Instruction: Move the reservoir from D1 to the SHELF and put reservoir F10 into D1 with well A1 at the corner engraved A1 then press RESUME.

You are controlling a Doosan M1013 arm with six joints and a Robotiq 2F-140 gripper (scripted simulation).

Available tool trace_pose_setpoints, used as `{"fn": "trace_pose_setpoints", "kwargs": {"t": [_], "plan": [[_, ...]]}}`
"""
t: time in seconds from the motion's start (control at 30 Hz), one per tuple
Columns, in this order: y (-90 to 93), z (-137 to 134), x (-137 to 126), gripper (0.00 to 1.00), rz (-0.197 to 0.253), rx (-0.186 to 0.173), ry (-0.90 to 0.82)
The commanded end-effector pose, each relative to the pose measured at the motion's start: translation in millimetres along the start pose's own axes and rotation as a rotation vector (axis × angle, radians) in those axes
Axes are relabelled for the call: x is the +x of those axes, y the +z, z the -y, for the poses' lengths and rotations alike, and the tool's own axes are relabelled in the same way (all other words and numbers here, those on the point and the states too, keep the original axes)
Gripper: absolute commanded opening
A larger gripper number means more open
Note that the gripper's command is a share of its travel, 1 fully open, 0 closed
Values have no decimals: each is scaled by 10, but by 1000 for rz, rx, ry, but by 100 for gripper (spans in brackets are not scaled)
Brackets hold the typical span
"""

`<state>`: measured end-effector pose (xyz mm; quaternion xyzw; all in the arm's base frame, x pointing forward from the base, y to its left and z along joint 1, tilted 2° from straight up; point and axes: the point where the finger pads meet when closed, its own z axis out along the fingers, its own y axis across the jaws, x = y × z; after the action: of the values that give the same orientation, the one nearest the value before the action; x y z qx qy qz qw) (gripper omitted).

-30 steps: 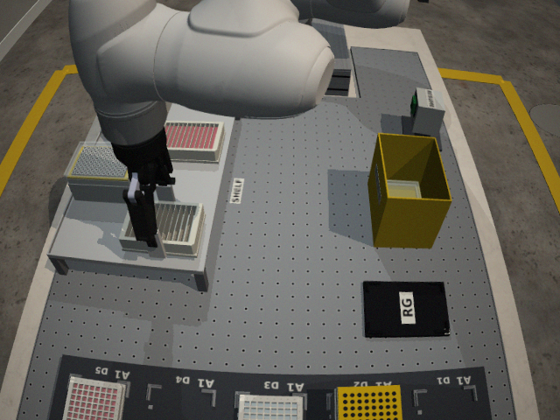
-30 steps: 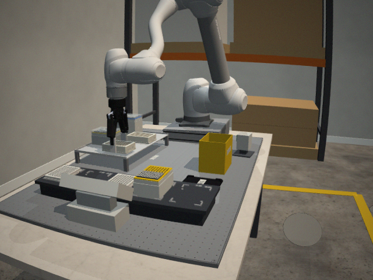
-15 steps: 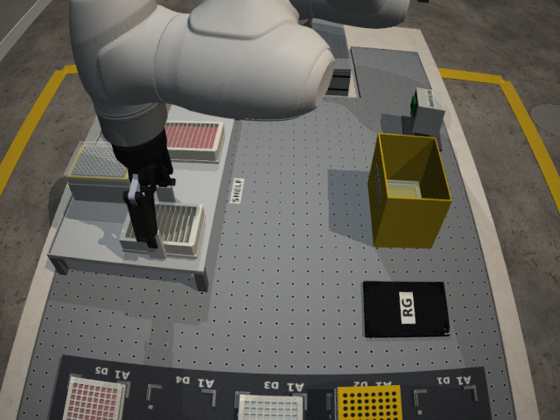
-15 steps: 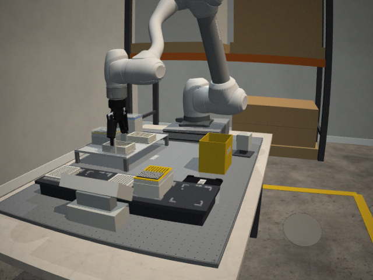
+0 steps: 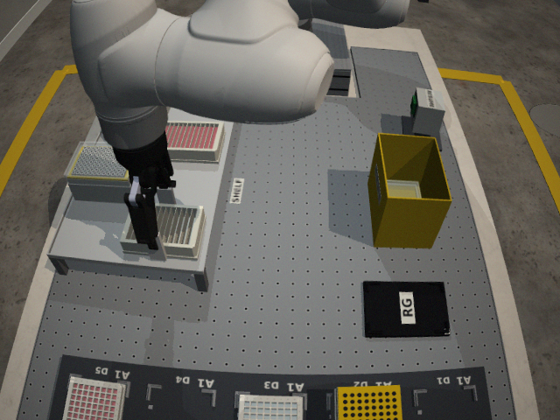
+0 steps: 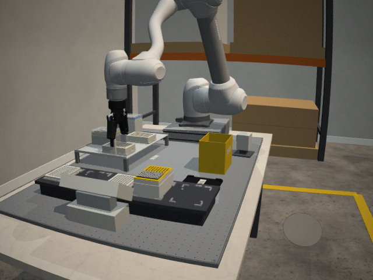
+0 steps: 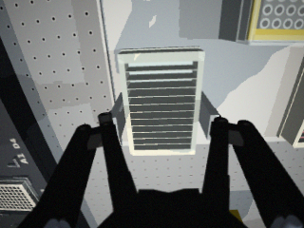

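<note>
My gripper (image 5: 147, 221) is shut on a 12-trough reservoir with grey troughs (image 5: 164, 230), holding it by its long sides at the front of the SHELF (image 5: 126, 215). It sits level, at or just above the shelf top; I cannot tell if it touches. The wrist view shows the reservoir (image 7: 161, 102) between my two fingers. A second reservoir with pink liquid (image 5: 192, 136) stands at the back of the shelf. Deck position D1 (image 5: 445, 397) holds nothing between its brackets. In the exterior view the gripper (image 6: 116, 137) stands over the held reservoir (image 6: 119, 147).
A covered tip rack (image 5: 97, 166) stands on the shelf's left. The deck row holds a yellow tip rack on D2 (image 5: 368, 402), a plate on D3 (image 5: 271, 407) and a pink plate on D5 (image 5: 94, 400). A yellow bin (image 5: 409, 194), the RG nest (image 5: 405, 308) and the RESUME post (image 5: 427, 110) stand to the right.
</note>
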<state>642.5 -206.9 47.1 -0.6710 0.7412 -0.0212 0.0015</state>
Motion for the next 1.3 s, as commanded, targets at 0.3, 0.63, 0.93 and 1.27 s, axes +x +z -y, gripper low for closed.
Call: {"fn": "trace_pose_setpoints", "kwargs": {"t": [0.3,0.63,0.93,1.27], "plan": [[34,0,0,0,0,0,0],[43,0,0,0,0,0,0],[43,0,0,77,0,0,0],[43,0,0,77,0,0,0]]}}
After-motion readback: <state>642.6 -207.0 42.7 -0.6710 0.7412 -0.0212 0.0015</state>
